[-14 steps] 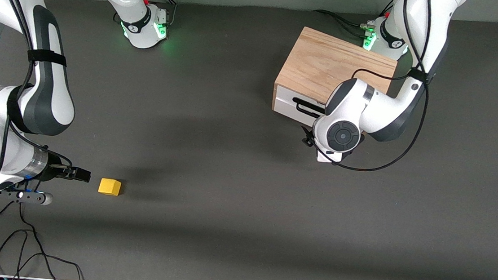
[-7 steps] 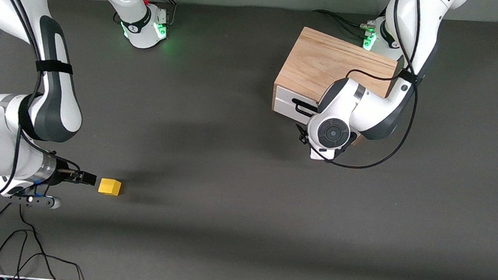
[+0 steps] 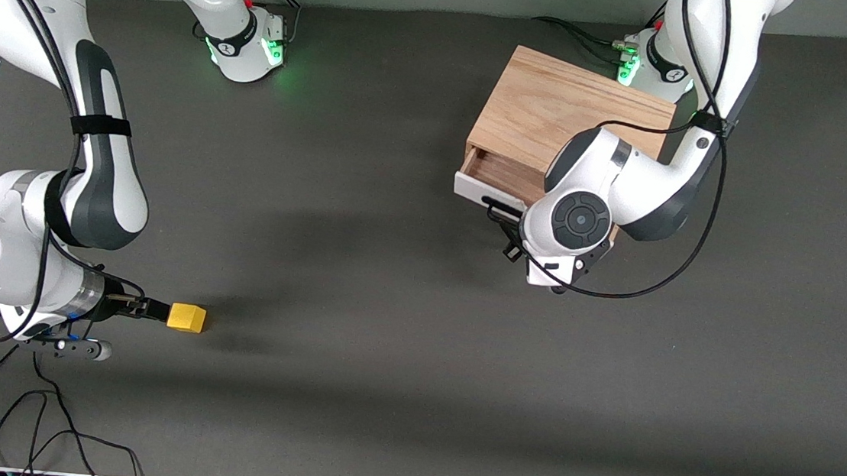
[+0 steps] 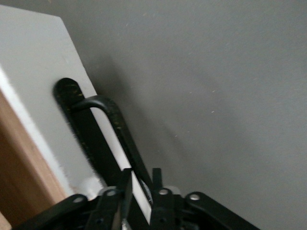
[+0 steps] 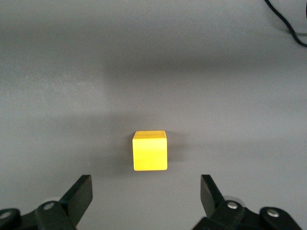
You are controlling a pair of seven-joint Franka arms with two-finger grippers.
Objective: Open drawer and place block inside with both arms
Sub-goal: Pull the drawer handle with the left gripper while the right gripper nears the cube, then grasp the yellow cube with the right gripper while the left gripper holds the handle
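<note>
The drawer [image 3: 483, 190] of the light wooden box [image 3: 572, 117] stands partly open, and a strip of brown interior [image 3: 502, 172] shows. My left gripper [image 3: 506, 224] is shut on its black wire handle [image 3: 497, 209]. In the left wrist view the handle [image 4: 115, 129] runs down the white front panel [image 4: 33, 62] into my left gripper [image 4: 141, 184]. The yellow block [image 3: 186, 317] sits on the mat toward the right arm's end. My right gripper [image 3: 151, 310] is open and high above the mat beside it. In the right wrist view the block [image 5: 150, 150] lies just ahead of the gripper [image 5: 145, 191], not between the fingers [image 5: 79, 191].
Loose black cables [image 3: 32, 418] lie on the mat near the front edge at the right arm's end. The green-lit bases [image 3: 252, 47] stand along the table's back edge. Bare grey mat [image 3: 385, 327] stretches between block and box.
The drawer has gone from shut to partly open as my left gripper pulled the handle toward the front camera. My right gripper has moved closer to the block.
</note>
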